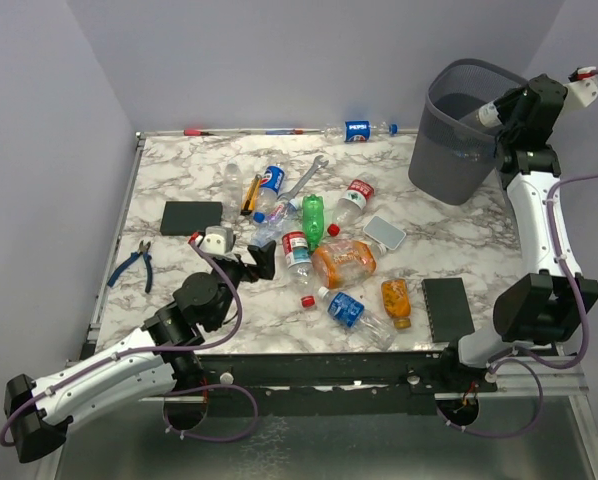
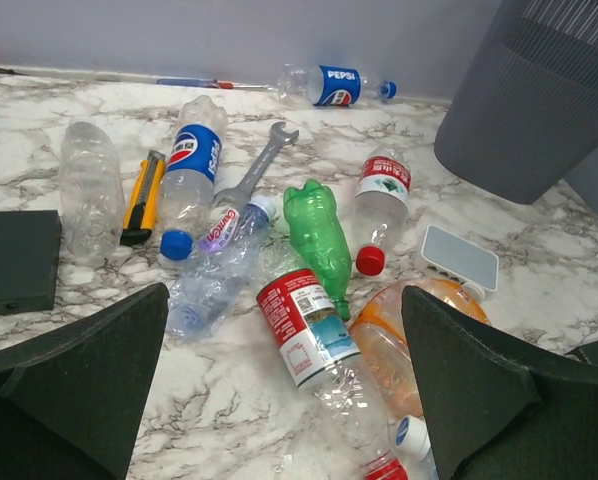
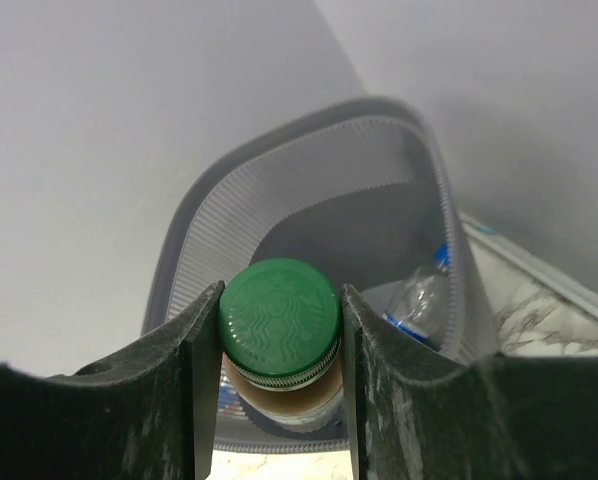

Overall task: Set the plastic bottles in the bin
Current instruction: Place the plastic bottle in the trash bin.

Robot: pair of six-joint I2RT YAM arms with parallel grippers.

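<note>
The right gripper point(image 3: 279, 305) is clamped on a green-capped bottle point(image 3: 279, 322), its fingers point(image 3: 194, 400) pressing in from both sides. The cap faces the wrist camera, so only a sliver of brownish body shows beneath it and no label can be read. The bottle is held at the right rim of the bin point(image 1: 447, 165), over its mouth, and in the top view the wrist covers most of it. Inside the bin a clear blue-trimmed bottle point(image 3: 417, 300) lies against the wall, partly cut off by the mesh edge, and whatever lies deeper is hidden. The left gripper point(image 2: 284, 300) hangs well above the marble table point(image 1: 179, 165), jaws spread wide and grasping nothing; only its two dark pads show, at the lower corners of its view. Just ahead of it lies a red-labelled bottle point(image 2: 304, 330), its lower end running out of frame. Beyond that are a green bottle point(image 2: 319, 230), a crushed clear bottle point(image 2: 214, 270) and a Pepsi bottle point(image 2: 191, 170). A large orange bottle point(image 2: 399, 340) is half hidden behind the right pad. Another, the far Pepsi bottle point(image 2: 334, 85), rests by the back wall. A wrench point(image 2: 259, 165) and a yellow knife point(image 2: 141, 195) lie among them. A black block point(image 2: 14, 260) is cut off by the left edge.
</note>
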